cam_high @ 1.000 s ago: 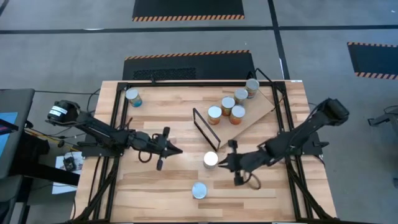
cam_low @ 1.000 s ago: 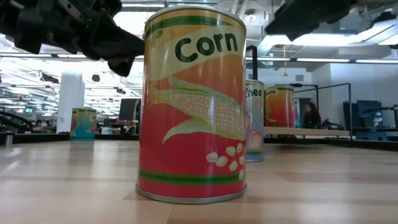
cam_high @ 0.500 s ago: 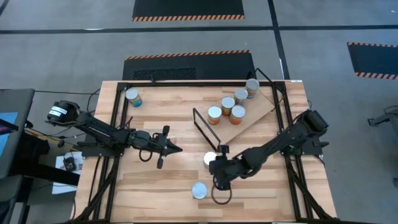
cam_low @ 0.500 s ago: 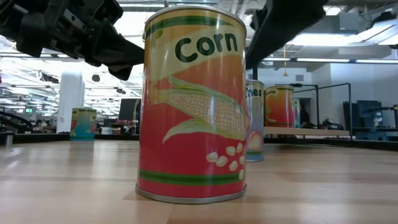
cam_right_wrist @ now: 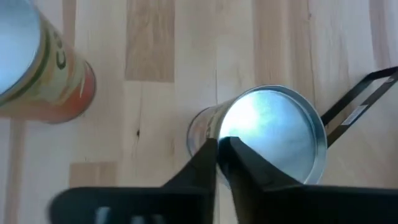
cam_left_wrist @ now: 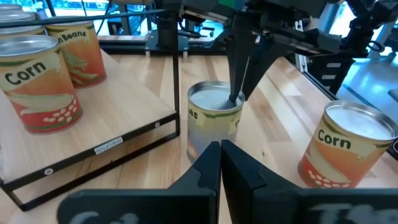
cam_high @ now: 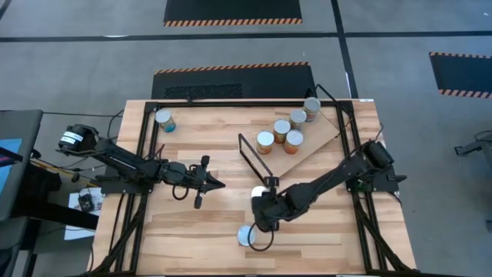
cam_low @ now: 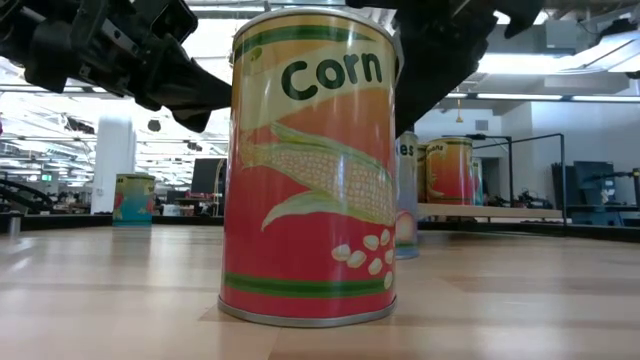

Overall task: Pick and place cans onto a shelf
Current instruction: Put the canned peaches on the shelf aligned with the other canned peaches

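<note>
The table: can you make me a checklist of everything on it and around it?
Surface: wooden table, slatted.
Job's things: five cans on the shelf; corner can, front can and middle can on the table.
Clutter: nothing seen.
Grippers: left gripper shut, mid-table; right gripper closing, over the middle can.
Cables: cable loop by the right gripper.
Surroundings: grey floor, striped mats.

The right gripper (cam_high: 259, 201) hangs directly over a grey can (cam_left_wrist: 214, 119), blocking access from above. The shelf's wire frame (cam_high: 253, 159) stands just beside it; a corn can (cam_high: 246, 235) stands near. Open tabletop (cam_high: 192, 231) lies toward the left gripper (cam_high: 219, 185).
</note>
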You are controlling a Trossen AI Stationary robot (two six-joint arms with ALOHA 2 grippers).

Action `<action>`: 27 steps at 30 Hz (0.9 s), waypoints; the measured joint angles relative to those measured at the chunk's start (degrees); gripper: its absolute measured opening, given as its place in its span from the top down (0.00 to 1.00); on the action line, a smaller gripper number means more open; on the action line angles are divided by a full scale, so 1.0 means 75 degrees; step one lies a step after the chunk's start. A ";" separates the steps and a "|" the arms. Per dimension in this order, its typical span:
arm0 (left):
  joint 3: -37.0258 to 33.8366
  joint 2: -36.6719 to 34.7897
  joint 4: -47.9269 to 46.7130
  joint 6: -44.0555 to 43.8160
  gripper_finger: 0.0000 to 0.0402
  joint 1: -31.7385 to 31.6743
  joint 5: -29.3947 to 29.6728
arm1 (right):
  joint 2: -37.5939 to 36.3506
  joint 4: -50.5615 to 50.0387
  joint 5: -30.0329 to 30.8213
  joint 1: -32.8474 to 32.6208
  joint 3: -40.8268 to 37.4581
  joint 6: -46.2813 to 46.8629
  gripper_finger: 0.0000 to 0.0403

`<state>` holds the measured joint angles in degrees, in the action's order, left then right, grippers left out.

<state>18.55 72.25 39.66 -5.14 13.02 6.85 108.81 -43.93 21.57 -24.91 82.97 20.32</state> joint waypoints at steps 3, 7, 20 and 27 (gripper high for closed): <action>0.0000 0.0000 0.0023 0.0078 1.00 0.0000 0.0002 | -0.0120 -0.0128 -0.0107 -0.0046 0.0033 -0.0243 0.97; 0.0000 0.0000 0.0048 0.0139 1.00 0.0000 0.0003 | -0.0426 -0.0258 -0.0475 -0.0210 0.0234 -0.0551 0.97; 0.0000 0.0000 0.0041 0.0130 1.00 0.0000 0.0001 | -0.2405 -0.3750 -0.0557 -0.1204 -0.0124 0.2505 0.99; 0.0003 0.0000 0.0107 0.0080 1.00 0.0000 0.0003 | -0.3777 -0.4485 0.0295 -0.0409 -0.1311 0.3031 1.00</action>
<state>18.57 72.25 40.47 -4.54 13.02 6.87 80.48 -77.57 23.78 -27.97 73.14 43.04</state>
